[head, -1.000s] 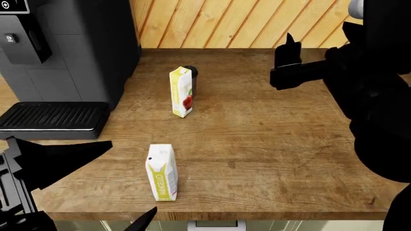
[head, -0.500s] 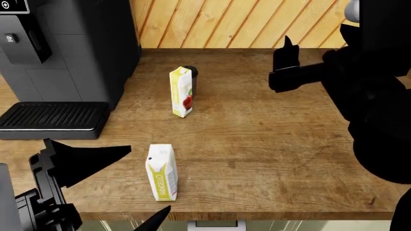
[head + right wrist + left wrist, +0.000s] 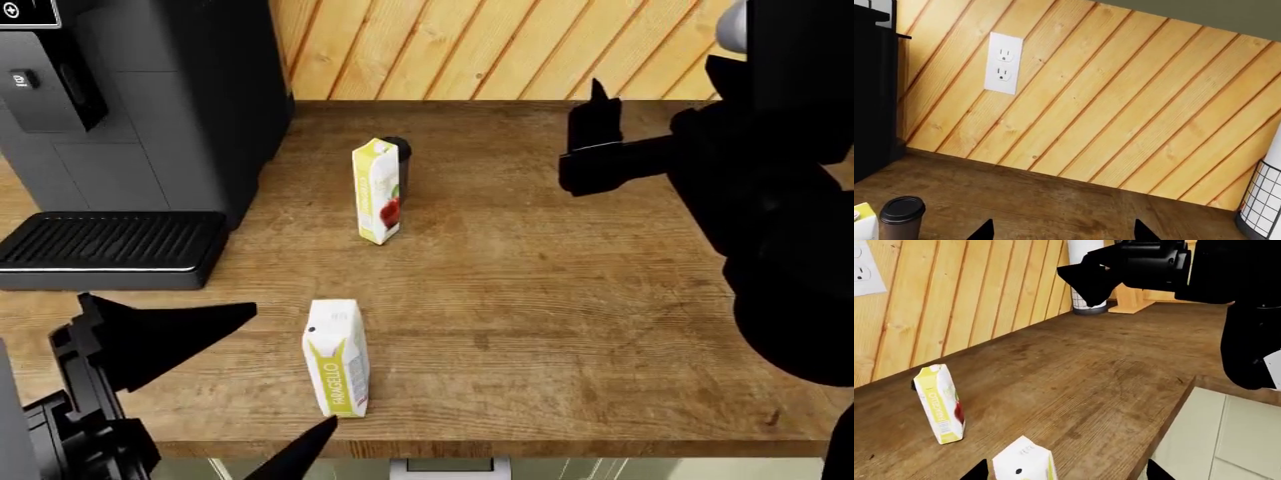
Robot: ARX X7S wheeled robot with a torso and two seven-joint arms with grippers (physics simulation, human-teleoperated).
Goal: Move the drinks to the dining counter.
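cartons first: the near juice carton stands upright close to the front edge of the brown wood worktop, and my left gripper is at it with jaws spread wide, one finger off to its side and the other tip low by its base; whether that tip touches, i cannot tell. it grips nothing. the far juice carton stands upright mid-worktop, with the dark paper cup just behind it. my right gripper hangs above the worktop, well apart from the drinks, its two tips parted in the wrist view and empty. a coffee machine sits at my left. the dining counter is not in view.
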